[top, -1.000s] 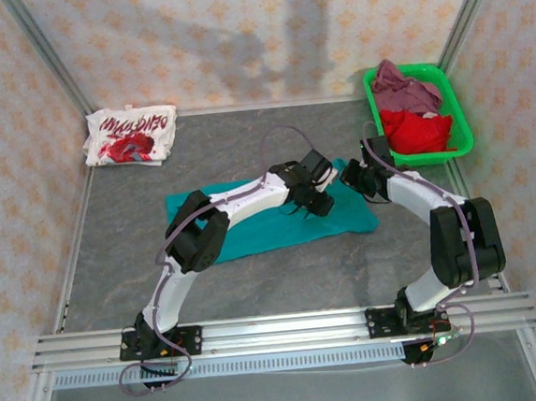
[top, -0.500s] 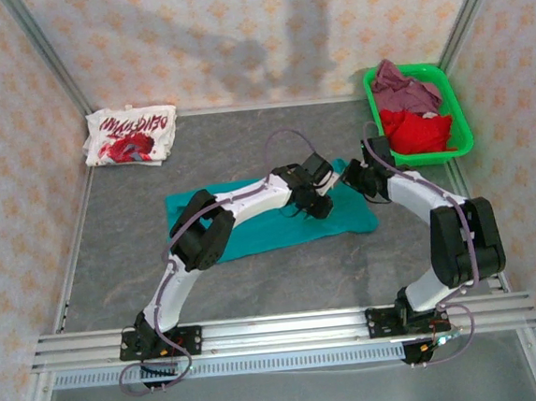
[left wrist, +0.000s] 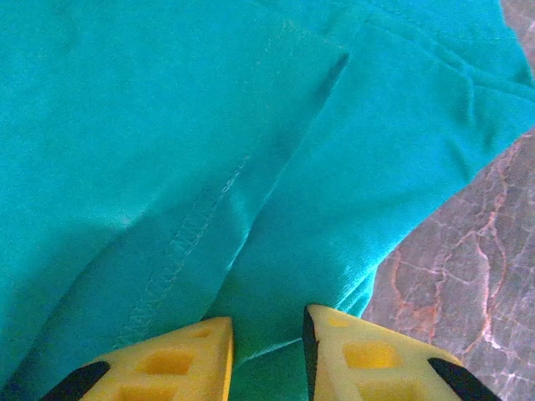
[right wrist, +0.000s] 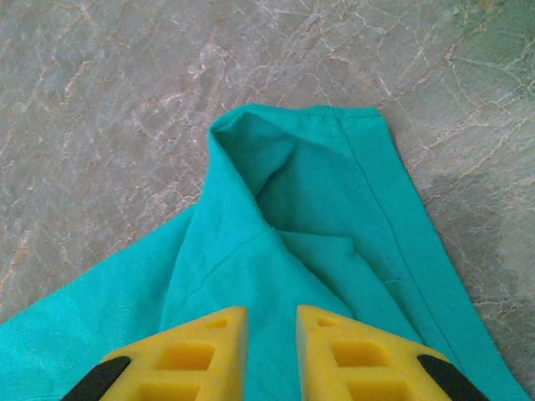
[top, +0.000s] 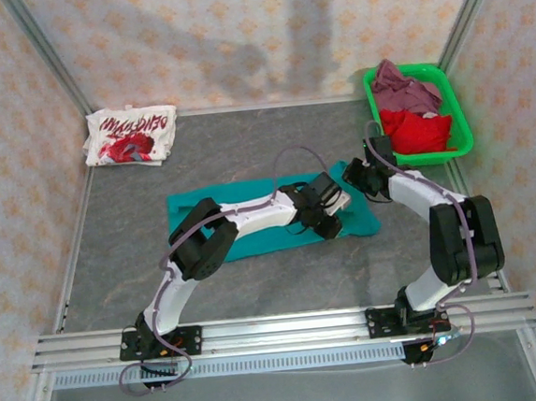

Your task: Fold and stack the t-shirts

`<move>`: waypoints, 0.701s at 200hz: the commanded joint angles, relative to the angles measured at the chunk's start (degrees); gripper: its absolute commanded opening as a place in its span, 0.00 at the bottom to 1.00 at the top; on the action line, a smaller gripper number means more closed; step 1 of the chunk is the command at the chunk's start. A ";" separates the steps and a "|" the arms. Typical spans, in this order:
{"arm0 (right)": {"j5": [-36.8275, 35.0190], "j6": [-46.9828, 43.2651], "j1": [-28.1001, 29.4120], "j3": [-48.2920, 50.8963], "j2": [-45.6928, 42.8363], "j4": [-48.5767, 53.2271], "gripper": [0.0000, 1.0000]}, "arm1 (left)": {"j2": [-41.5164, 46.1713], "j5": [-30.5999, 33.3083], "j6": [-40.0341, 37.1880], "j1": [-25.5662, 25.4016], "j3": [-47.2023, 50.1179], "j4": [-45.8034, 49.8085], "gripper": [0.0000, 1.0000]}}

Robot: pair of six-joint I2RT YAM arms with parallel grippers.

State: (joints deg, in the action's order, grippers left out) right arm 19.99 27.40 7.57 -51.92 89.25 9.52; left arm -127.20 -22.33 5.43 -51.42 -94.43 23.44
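Grey table [top: 245,155] bears teal tee [top: 359,216], white tee [top: 131,135], basket [top: 461,123].

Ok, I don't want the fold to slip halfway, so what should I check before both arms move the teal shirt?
1. The left gripper pinches the teal t-shirt: not yet, its fingers are open over the cloth.
2. The right gripper pinches the shirt's corner: not yet, it is part open above the cloth.
3. Each grip holds one layer only: cannot tell.
4. The white t-shirt lies folded, apart from the teal one: ok.
5. The right arm clears the green basket: cannot tell; they look close from above.
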 commanded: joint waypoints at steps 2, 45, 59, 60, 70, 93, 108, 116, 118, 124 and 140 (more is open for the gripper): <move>0.67 0.03 -0.78 -0.90 0.30 -0.59 0.22 | 2.77 -0.89 -1.59 -0.43 1.38 -1.16 0.29; 1.67 -0.91 -0.98 -1.25 -2.25 1.23 0.23 | 12.72 -2.51 -0.25 -0.28 5.31 -6.00 0.32; 3.97 -1.18 -0.98 -1.26 -2.26 1.60 0.23 | 16.40 -5.11 -0.20 0.03 6.23 -7.29 0.34; 4.21 -1.28 -0.94 -1.30 -2.25 1.62 0.23 | 16.64 -5.32 -0.18 0.06 6.34 -7.37 0.34; 5.79 -1.65 -0.93 -1.35 -2.13 2.39 0.23 | 19.84 -7.69 0.30 0.55 7.82 -9.32 0.35; 7.90 -2.72 -0.36 -0.74 -2.85 3.81 0.22 | 24.52 -8.58 3.45 3.07 12.65 -13.91 0.37; 9.79 -4.65 1.55 -1.15 -2.94 5.39 0.20 | 26.40 -8.56 6.07 5.88 15.86 -15.53 0.37; 10.11 -5.92 3.09 -2.04 -2.54 7.41 0.19 | 27.98 -8.27 7.81 7.70 18.45 -17.51 0.37; 10.08 -6.16 3.53 -2.15 -2.47 7.74 0.19 | 28.43 -8.20 8.25 8.14 19.30 -18.14 0.37; 9.63 -6.55 4.83 -2.26 -2.25 8.31 0.17 | 29.99 -7.46 9.68 9.61 21.78 -20.06 0.37; 8.98 -5.82 7.20 -1.08 -1.19 6.85 0.17 | 34.62 -2.15 13.16 13.80 28.13 -22.46 0.38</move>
State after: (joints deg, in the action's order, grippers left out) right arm 27.70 23.68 10.59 -52.45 88.12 14.15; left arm -97.10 -29.91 11.57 -43.92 -75.31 5.80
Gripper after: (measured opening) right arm 0.173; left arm 0.372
